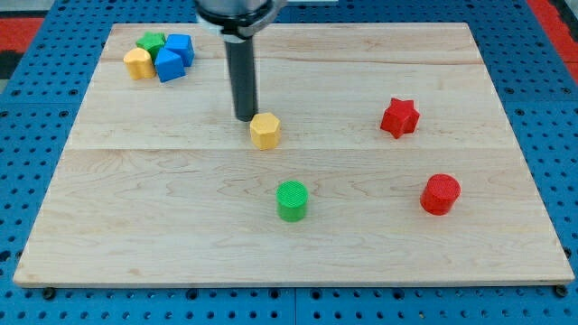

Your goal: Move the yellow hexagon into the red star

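The yellow hexagon (265,130) sits a little left of the middle of the wooden board (289,239), standing upright on a flat face with its six-sided top facing up; it is squat and shows no clear long axis, and I cannot tell that it points any particular way. The arm carries no claw, so nothing is clenched, released or grasped: it ends in a dark rod, and my tip (246,118) stands on the board just to the left of the yellow hexagon and slightly farther back, touching it or very nearly so; the exact contact cannot be made out. The red star (399,117) lies well apart to the right, at about the same depth as the hexagon, with bare wood between them. Counting the blocks, there are eight. Two are yellow: the hexagon and a rounded yellow block (138,63) in the far left corner. Two are blue: the blue blocks (174,57), pressed together in that same corner cluster. Two are green: a green star (152,41) at the back of the cluster and a green cylinder (292,199) nearer, just right of the hexagon. Two are red: the star and a red cylinder (440,193) near the right side.
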Controlling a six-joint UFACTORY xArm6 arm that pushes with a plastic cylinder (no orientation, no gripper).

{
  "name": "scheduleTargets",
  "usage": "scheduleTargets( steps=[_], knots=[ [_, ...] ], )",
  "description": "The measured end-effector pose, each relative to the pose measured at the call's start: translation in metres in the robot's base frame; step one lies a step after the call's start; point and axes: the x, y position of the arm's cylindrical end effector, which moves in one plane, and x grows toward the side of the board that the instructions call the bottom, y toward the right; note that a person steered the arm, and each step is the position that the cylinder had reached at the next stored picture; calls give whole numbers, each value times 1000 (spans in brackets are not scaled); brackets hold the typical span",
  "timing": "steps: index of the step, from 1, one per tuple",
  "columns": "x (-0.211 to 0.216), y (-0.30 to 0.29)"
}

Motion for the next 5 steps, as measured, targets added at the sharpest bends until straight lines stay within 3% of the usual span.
scheduleTargets(
  steps=[1,2,5],
  knots=[
    [34,-13],
    [40,27],
    [13,84]
  ],
)
